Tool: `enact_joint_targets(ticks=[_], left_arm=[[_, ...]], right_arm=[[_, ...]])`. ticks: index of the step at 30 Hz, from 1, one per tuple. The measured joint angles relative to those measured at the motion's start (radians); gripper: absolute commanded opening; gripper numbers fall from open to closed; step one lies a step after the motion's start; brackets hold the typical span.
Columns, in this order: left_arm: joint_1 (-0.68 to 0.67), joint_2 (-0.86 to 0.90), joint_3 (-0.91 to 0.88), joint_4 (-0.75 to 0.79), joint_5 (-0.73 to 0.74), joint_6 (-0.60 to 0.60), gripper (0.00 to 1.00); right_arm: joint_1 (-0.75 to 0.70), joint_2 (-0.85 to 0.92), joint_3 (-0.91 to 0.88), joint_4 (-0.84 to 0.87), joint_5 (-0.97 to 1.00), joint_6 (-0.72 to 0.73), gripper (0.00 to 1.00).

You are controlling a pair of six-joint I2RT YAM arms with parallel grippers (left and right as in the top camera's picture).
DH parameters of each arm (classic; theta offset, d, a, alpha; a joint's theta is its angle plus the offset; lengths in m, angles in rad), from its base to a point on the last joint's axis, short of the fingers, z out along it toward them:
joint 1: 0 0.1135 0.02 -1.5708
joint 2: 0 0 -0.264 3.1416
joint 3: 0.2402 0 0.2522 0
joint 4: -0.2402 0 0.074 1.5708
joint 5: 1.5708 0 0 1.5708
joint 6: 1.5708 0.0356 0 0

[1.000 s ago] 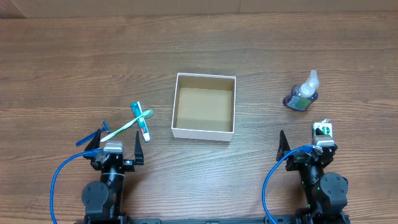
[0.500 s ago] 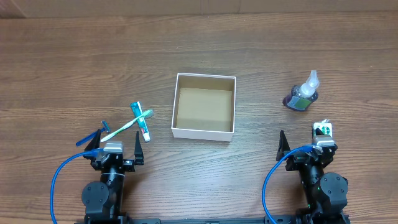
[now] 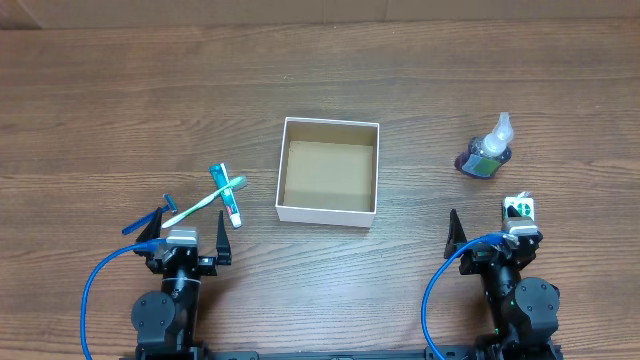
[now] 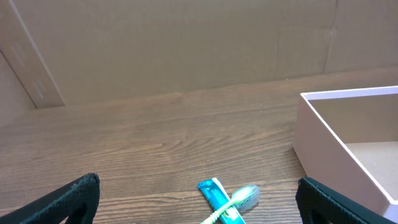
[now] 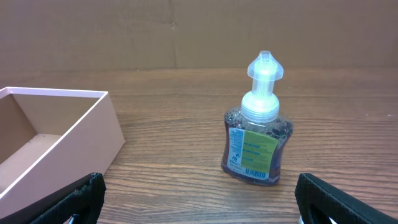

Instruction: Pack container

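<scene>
The left arm (image 3: 165, 305) and right arm (image 3: 520, 300) sit folded low at the table's (image 3: 320, 290) near edge. The left gripper (image 3: 187, 232) and right gripper (image 3: 487, 232) gape wide, pointing toward the far edge.

Brown wood-grain table (image 3: 120, 110), evenly lit, no hard shadows. Plain cardboard wall (image 4: 186, 43) along its far edge, seams visible.
</scene>
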Motion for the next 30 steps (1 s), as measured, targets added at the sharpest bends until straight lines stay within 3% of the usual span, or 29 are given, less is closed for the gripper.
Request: enact_joint_targets(ticks=[12,19,30], left_arm=[[0.0,0.0,0.0,0.001,0.0,-0.005,1.0],[0.0,0.0,0.0,0.01,0.023,-0.133,1.0],[0.0,0.067,0.174,-0.212,0.026,-0.278,1.0]], right_arm=[[0.0,0.0,0.0,0.0,0.0,0.0,1.0],[0.0,0.0,0.0,0.004,0.0,0.026,1.0],[0.0,0.088,0.04,0.0,0.0,0.115,1.0]])
